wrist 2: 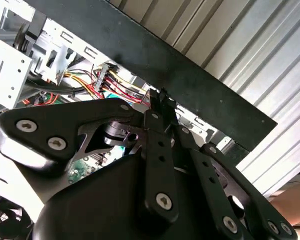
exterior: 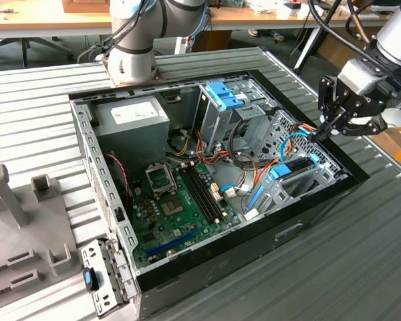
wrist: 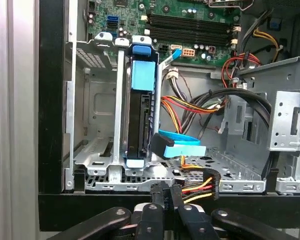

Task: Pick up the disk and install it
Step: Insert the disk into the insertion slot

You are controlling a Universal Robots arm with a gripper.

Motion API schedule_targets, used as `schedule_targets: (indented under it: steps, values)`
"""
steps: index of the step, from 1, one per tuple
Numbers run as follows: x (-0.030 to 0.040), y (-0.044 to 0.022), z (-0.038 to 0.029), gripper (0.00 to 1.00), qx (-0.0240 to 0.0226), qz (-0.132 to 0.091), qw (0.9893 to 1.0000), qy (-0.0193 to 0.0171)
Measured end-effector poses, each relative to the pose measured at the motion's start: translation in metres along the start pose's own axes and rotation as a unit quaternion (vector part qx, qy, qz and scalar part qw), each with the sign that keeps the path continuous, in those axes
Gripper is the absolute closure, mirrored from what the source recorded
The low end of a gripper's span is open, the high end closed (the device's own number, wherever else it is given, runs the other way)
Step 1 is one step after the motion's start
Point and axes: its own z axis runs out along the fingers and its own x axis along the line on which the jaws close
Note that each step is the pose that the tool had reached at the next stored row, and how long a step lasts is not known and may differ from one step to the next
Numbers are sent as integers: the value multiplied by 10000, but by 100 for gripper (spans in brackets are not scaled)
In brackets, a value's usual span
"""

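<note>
Sitting in grey drive bay (wrist: pixel 97 165) w/in PC case (wrist: pixel 50 100): disk (wrist: pixel 136 125); tool (wrist: pixel 163 190) pinched narrow nr cables (wrist: pixel 195 187).

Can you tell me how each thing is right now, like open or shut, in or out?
Computer case: open, side cover off.
Disk: in, standing on edge in a slot of the drive cage.
End effector: shut, not holding the disk, at the case's rim.
</note>
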Motion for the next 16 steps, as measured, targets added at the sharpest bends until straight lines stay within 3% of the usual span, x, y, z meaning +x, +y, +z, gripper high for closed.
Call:
schedule_targets:
  steps: [1, 4, 8, 14, 16]
  values:
    - [-5, 98, -7, 83, 3, 25, 10000, 2]
    - [-9, 187, -13, 83, 7, 67, 10000, 5]
    - [-11, 244, -16, 83, 11, 117, 9999, 8]
    - [-12, 257, -16, 83, 32, 335, 9994, 26]
    - [38, 264, -19, 83, 32, 335, 9994, 24]
